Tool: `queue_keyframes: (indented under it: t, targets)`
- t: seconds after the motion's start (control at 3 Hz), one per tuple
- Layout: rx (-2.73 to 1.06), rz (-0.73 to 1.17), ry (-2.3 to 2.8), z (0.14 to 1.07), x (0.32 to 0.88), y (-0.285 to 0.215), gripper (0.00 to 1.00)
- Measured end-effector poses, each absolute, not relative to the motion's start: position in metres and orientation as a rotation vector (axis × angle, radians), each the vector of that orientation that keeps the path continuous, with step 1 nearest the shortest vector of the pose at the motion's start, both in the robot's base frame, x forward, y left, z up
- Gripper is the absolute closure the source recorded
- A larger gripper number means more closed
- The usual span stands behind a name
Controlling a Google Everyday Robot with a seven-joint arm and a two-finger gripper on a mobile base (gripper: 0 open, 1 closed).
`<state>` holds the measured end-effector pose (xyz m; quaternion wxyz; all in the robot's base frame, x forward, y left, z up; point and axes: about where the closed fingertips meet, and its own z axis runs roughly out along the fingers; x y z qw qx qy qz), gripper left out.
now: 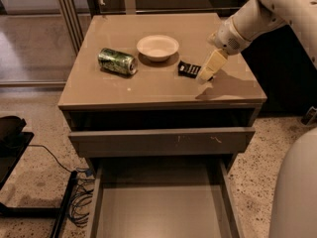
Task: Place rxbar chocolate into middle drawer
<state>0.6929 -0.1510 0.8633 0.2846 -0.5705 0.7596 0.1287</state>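
Slippage threatens: cream claw [208,71], opening impossible to tell, may shove the flat black-wrapped rxbar chocolate [188,69] along the glossy tan worktop [148,90].

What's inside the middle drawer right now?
Only bare floor shows in the middle drawer; no item visible. Its rear is hidden under the upper drawer, its front runs out of view. The rxbar chocolate is on the cabinet top, end effector at its right end.
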Motion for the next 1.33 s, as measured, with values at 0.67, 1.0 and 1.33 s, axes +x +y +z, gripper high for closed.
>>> queue_keyframes:
  t: [0.67,1.0,1.33]
  targets:
    - [-1.517,0.340,2.073,0.834,0.705,-0.152,0.00]
    - [-1.510,0.333,2.093,0.823,0.707,-0.154,0.00]
    - [-1.508,0.330,2.104,0.815,0.708,-0.154,0.00]
